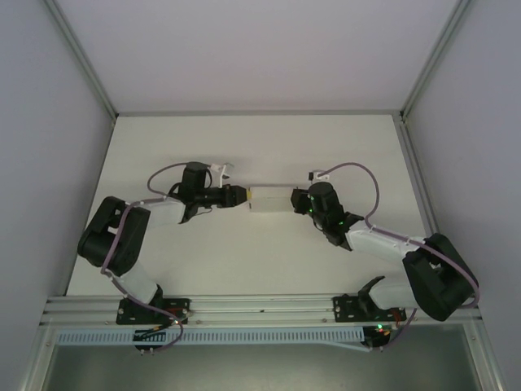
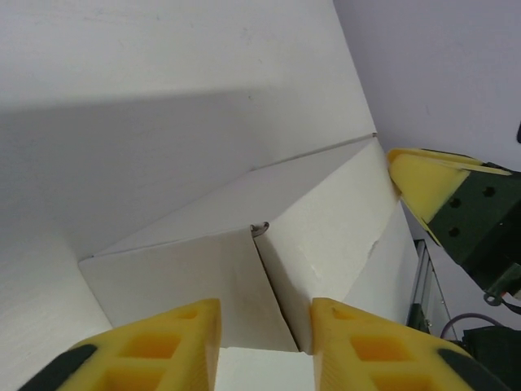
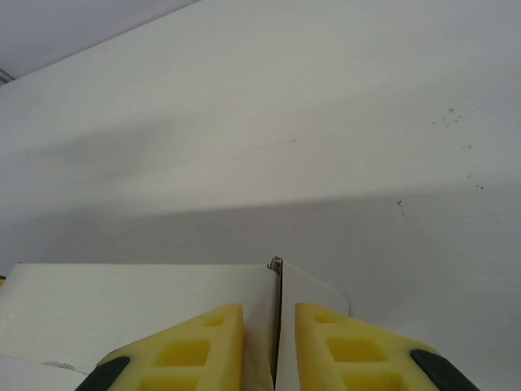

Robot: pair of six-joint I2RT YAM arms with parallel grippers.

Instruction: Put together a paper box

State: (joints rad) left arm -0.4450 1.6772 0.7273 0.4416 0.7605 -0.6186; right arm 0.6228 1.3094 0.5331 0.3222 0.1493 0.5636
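Roughly over the middle of the counter, the box has its long axis running left to right, parallel to the far edge, with one short end pointing at each arm. Whether it rests on the counter or is held just off it is hard to make out. The left hand meets its left end and the right hand its right end. From above, both ends are covered and the white card barely stands out from the white surface.

From the right wrist, the two yellow fingers stand close on either side of a thin upright wall of the box. The rest of the box runs off left, cut by the lower edge.

From the left wrist, the fingers straddle a corner seam at the box's end with a gap between them. I cannot tell whether they press the card. The box's lower part is hidden behind them.
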